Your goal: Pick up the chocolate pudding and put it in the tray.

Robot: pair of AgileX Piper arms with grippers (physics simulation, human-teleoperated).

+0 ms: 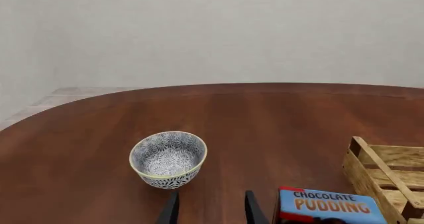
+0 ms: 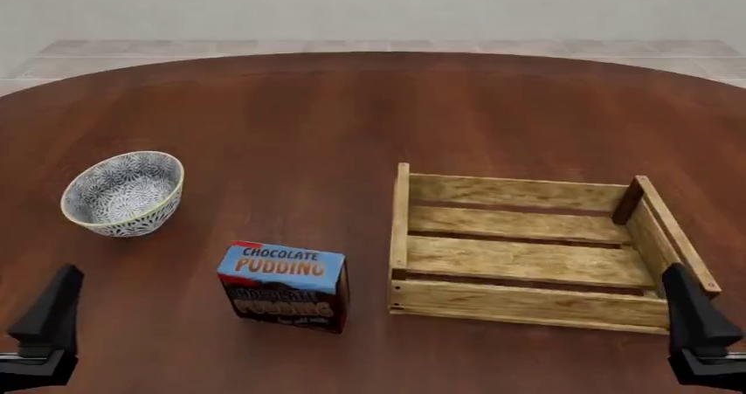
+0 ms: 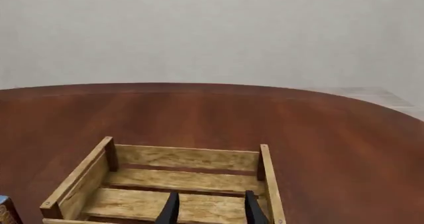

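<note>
The chocolate pudding (image 2: pixel 286 280) is a small carton with a blue top and a dark brown front, standing upright on the table just left of the tray (image 2: pixel 525 302). The tray is a shallow crate of light wooden slats with nothing in it. My left gripper (image 2: pixel 52 311) hangs at the near left, well short of the carton. In the left wrist view its fingers (image 1: pixel 171 211) are spread, with the chocolate pudding (image 1: pixel 328 206) off to one side. My right gripper (image 2: pixel 690 311) sits at the near right by the tray's corner, open, looking over the tray (image 3: pixel 188 158).
A round blue-white patterned bowl (image 2: pixel 122 193) stands on the left of the brown wooden table (image 2: pixel 349 123), behind and left of the carton. The bowl (image 1: pixel 168 158) lies ahead of the left gripper. A pale wall and tiled floor lie beyond the table's far edge.
</note>
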